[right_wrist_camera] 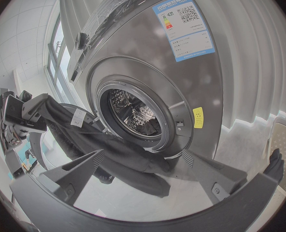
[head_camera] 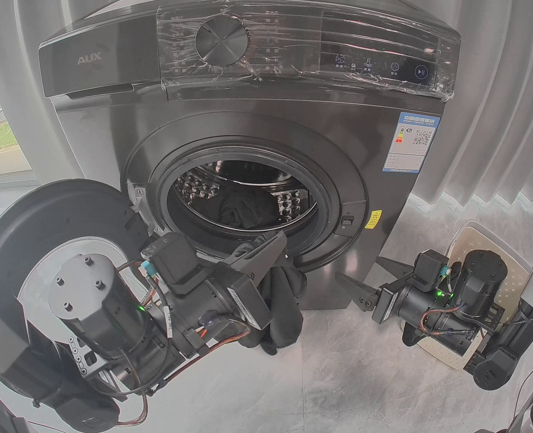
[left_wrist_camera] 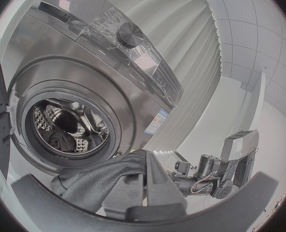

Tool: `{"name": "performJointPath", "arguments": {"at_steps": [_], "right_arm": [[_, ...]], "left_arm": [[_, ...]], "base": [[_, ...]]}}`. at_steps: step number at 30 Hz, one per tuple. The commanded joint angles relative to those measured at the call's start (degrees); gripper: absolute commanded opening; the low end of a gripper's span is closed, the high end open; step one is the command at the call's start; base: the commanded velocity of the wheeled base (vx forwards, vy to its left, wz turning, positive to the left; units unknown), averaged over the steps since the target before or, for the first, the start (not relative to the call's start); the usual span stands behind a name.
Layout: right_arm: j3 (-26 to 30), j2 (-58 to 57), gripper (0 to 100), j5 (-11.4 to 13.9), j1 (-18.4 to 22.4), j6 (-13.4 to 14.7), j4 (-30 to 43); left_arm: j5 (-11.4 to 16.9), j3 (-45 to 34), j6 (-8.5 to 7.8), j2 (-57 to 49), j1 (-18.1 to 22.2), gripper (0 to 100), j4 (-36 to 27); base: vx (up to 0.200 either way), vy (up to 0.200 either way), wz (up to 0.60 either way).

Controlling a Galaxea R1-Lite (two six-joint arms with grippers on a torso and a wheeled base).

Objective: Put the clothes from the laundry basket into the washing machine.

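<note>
Black knit garment (head_camera: 281, 308) hangs pinched in the left gripper (head_camera: 271, 249) before the open grey washing machine (head_camera: 344, 151); right gripper (head_camera: 359, 269) spread beside the cream laundry basket (head_camera: 511, 296).

The head camera looked forward and down from above at the washing machine (head_camera: 236, 121), near enough that it spanned most of the width. The left wrist camera sat low by the open door (head_camera: 32, 230), facing up over the dark garment (left_wrist_camera: 94, 181) toward the drum opening (left_wrist_camera: 69, 128). The right wrist camera (low, beside the laundry basket (right_wrist_camera: 283, 139)) faced the machine's front slantwise. All 3 views shared that drum opening.
</note>
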State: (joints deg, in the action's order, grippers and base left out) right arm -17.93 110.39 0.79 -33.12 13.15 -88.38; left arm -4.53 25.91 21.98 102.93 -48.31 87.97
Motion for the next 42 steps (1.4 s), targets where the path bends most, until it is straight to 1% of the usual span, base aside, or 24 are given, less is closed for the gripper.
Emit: {"name": "performJointPath", "arguments": {"at_steps": [1, 3, 4, 6, 9, 11, 13, 14, 16, 18, 22, 23, 25, 28, 32, 35, 42], "right_arm": [[1.5, -0.08, 100, 0.35, -0.1, -0.06, -0.3], [1.5, -0.08, 100, 0.61, -0.1, -0.06, -0.3], [1.5, -0.08, 100, 0.88, -0.1, -0.06, -0.3], [1.76, -0.08, 100, 0.88, -0.1, -0.15, -0.3], [2.38, -0.08, 100, 0.97, -0.01, -0.23, -0.3], [2.46, -0.17, 100, 0.88, -0.1, -0.85, -0.3], [2.82, -0.43, 100, 0.97, -0.28, -1.2, -0.3], [3.17, -0.52, 100, 0.97, -0.63, -1.29, -0.3], [4.4, -0.61, 100, 1.05, -2.03, -1.29, -0.3], [4.92, -0.7, 100, 0.97, -2.91, -1.29, -0.3], [4.92, -2.02, 100, 0.97, -4.58, -1.29, -0.3], [5.01, -2.19, 100, 0.88, -4.67, -1.29, -0.21], [5.1, -2.81, 100, 0.88, -5.02, -1.38, -0.04], [5.54, -3.42, 100, 0.97, -5.64, -1.46, 0.14], [7.03, -3.07, 100, 0.97, -6.96, -1.38, -0.21], [7.03, -2.46, 100, 0.97, -7.57, -1.38, -0.3], [4.66, 0.97, 100, 1.14, -7.92, -1.64, -0.3]], "left_arm": [[-0.39, 0.29, -0.36, 0.61, 0.59, 0, -0.52], [-1.18, 0.55, -0.97, 0.79, 1.38, 0, -0.52], [-1.88, 0.99, -2.03, 0.96, 1.82, 0, -0.6], [-2.23, 1.17, -3.0, 0.96, 2.26, 0, -0.6], [-2.14, 1.34, -3.17, 0.96, 3.22, 0, -0.6], [-2.14, 1.78, -3.35, 0.79, 3.22, 0, -0.6], [-1.44, 3.36, -4.14, 0.43, 2.26, 0, -0.25], [-0.91, 3.63, -4.14, 0.26, 1.64, 0, -0.25], [2.07, 4.59, -3.79, 0.17, -0.56, 0, -0.78], [3.22, 5.21, -3.96, 0.61, -0.64, 0, -0.87], [3.04, 6.09, -4.14, 0.7, -1.7, 0, -1.13], [2.69, 6.61, -4.4, 0.87, -1.79, 0, -1.31], [1.2, 8.2, -5.54, 0.52, -2.4, 0, -1.66], [1.11, 9.95, -5.54, -0.01, -3.9, 0, -2.63], [1.28, 12.94, -5.54, -0.01, -3.98, 0, -4.03], [1.2, 13.03, -5.46, -0.36, -4.07, 0, -3.77], [0.93, 12.85, -5.46, -0.27, -4.16, 0, -3.68]], "base": [[0.0, 0.0, 0.0], [0.0, 0.0, 0.0], [0.0, 0.0, 0.0], [0.0, 0.0, 0.0], [0.0, 0.0, 0.0], [0.0, 0.0, 0.0], [0.0, 0.0, 0.0], [0.0, 0.0, 0.0], [0.0, 0.0, 0.0], [0.0, 0.0, 0.0], [0.0, 0.0, 0.0], [0.0, 0.0, 0.0], [0.0, 0.0, 0.0], [0.0, 0.0, 0.0], [0.0, 0.0, 0.0], [0.0, 0.0, 0.0], [0.0, 0.0, 0.0]]}}
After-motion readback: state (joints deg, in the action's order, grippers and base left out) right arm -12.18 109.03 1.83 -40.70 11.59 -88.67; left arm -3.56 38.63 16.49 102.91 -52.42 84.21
